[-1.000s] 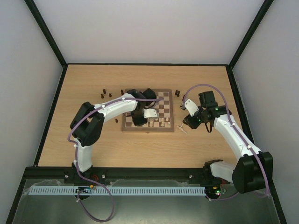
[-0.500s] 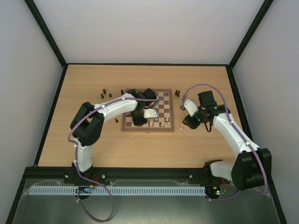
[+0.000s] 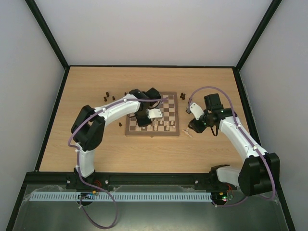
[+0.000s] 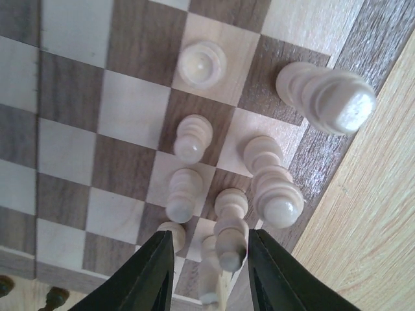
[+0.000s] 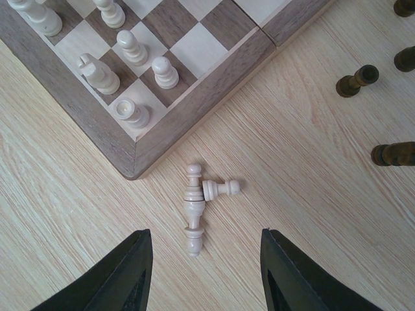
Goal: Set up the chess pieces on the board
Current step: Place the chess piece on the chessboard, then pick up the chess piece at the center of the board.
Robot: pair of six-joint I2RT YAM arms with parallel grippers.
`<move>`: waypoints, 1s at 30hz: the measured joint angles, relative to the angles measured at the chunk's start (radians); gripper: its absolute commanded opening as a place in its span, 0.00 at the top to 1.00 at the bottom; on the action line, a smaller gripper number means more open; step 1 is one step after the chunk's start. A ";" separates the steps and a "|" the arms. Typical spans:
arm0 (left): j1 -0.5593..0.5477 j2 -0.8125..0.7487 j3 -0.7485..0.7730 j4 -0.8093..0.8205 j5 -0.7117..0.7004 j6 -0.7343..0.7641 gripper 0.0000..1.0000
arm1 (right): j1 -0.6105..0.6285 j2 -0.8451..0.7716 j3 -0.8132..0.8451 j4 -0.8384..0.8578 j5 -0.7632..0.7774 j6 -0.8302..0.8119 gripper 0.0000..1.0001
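Cream pieces (image 4: 192,138) stand clustered on the board (image 5: 207,97) at its near corner squares. Your left gripper (image 4: 209,243) hangs over them with jaws apart, a pawn (image 4: 230,236) between them, nothing clamped. Your right gripper (image 5: 203,249) is wide open and empty above three toppled pale pieces (image 5: 194,207) on the tabletop (image 5: 311,227), just off the board's corner.

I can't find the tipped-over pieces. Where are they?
Right wrist view: three pale pieces lie touching on the table, just off the board's corner, before the open right hand.
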 measured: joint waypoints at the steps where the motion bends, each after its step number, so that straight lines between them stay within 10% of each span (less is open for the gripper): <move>1: 0.000 -0.005 0.007 -0.001 -0.001 0.000 0.64 | -0.001 0.000 0.000 0.000 -0.001 0.000 0.53; 16: 0.008 -0.136 0.051 -0.019 0.001 -0.010 0.56 | -0.058 0.087 0.029 0.008 -0.031 0.018 0.53; 30: 0.204 -0.411 -0.040 0.078 0.216 -0.034 0.24 | -0.058 0.114 -0.050 -0.003 -0.034 0.022 0.53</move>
